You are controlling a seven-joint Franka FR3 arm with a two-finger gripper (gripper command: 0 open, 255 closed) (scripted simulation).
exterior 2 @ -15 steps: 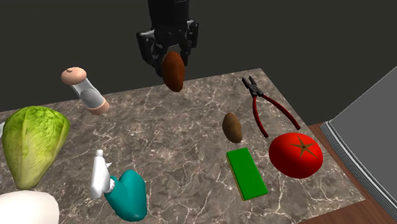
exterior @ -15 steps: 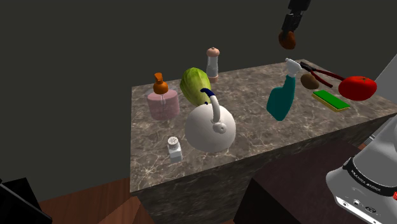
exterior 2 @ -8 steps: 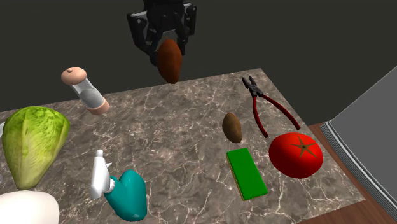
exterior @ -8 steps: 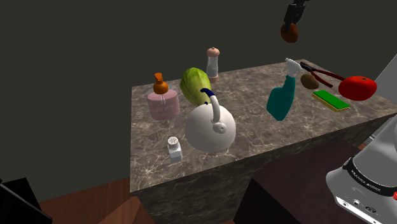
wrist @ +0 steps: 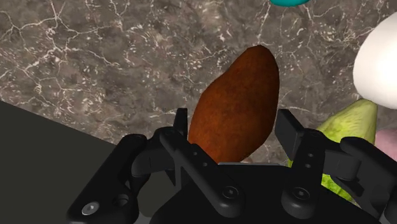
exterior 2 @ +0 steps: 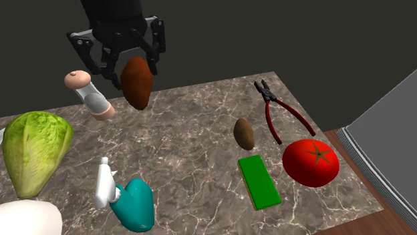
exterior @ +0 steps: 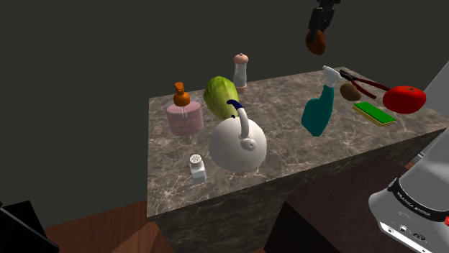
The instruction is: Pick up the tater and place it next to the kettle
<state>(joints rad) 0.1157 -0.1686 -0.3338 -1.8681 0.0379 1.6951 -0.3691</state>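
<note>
Tater (wrist: 235, 108), smooth reddish-brown oval w/ tapered tip, sits clamped betw. black jaws of gripper (wrist: 235, 130), poking out past the fingertips (high over veined grey-brown marble counter (exterior: 173, 169)). Kettle (exterior: 237, 146), white, round-bodied w/ arched blue-topped handle, stands on counter well below jaws.

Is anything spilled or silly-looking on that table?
Nothing looks spilled or broken. One odd thing: red-handled pliers lie among the food, beside the tomato and a small potato. A bigger potato hangs above the table, clasped in the hand.
</note>
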